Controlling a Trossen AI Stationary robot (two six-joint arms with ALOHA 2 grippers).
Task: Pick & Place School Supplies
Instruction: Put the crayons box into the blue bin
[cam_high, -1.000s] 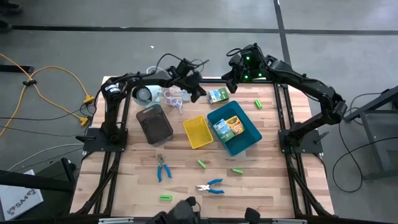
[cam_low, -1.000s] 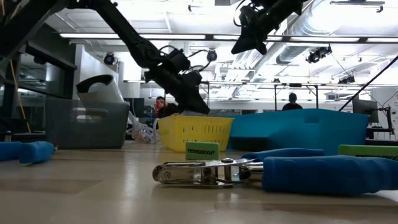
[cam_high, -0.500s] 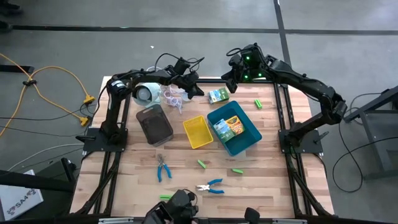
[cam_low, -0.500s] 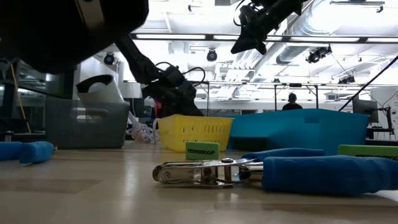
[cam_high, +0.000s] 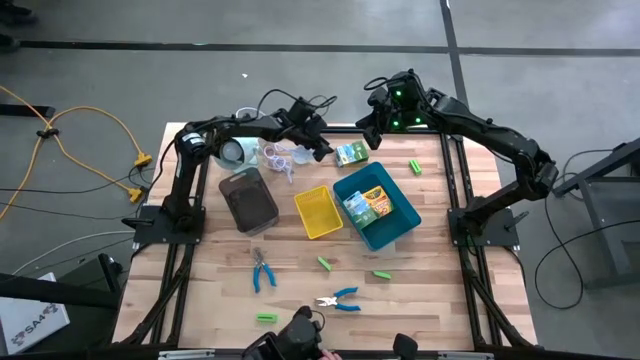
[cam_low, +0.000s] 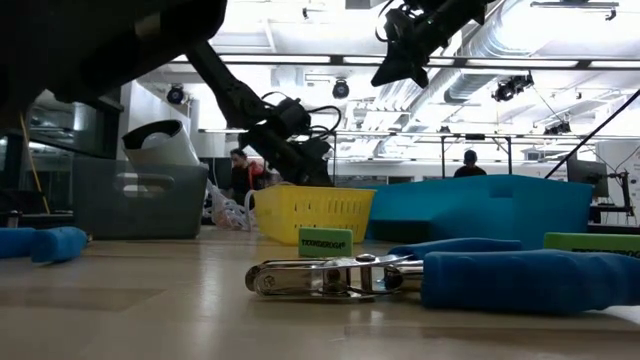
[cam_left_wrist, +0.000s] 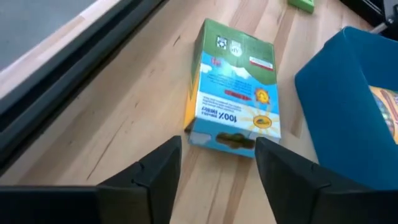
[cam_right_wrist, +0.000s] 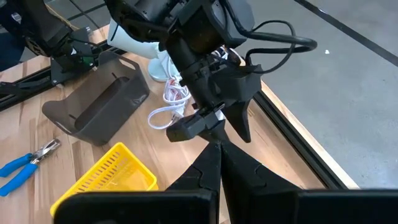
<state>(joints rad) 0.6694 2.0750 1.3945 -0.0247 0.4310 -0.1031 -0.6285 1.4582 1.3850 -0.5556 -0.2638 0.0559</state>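
Observation:
A green and blue printed box (cam_left_wrist: 233, 93) lies flat on the wood near the table's far edge (cam_high: 351, 153). My left gripper (cam_left_wrist: 217, 152) is open, with its fingertips just short of the box's near end and touching nothing (cam_high: 322, 148). My right gripper (cam_right_wrist: 214, 163) is shut and empty, raised above the far edge (cam_high: 368, 125). Two printed packs (cam_high: 366, 204) lie in the blue tray (cam_high: 398, 225). Loose green blocks (cam_high: 325, 263), (cam_high: 415, 166) and two blue-handled pliers (cam_high: 262, 270), (cam_high: 340, 299) lie on the table.
The yellow tray (cam_high: 318, 212) and the grey tray (cam_high: 247, 198) stand left of the blue tray. A white round device (cam_high: 235, 150) with its cord (cam_high: 280, 158) sits behind my left arm. A dark object (cam_high: 295, 335) sits at the table's near edge.
My left gripper has sunk toward the table and moved a little toward the green box, rolling slightly, and its fingers have opened. The dark object at the near edge has shifted about. My right arm has kept still.

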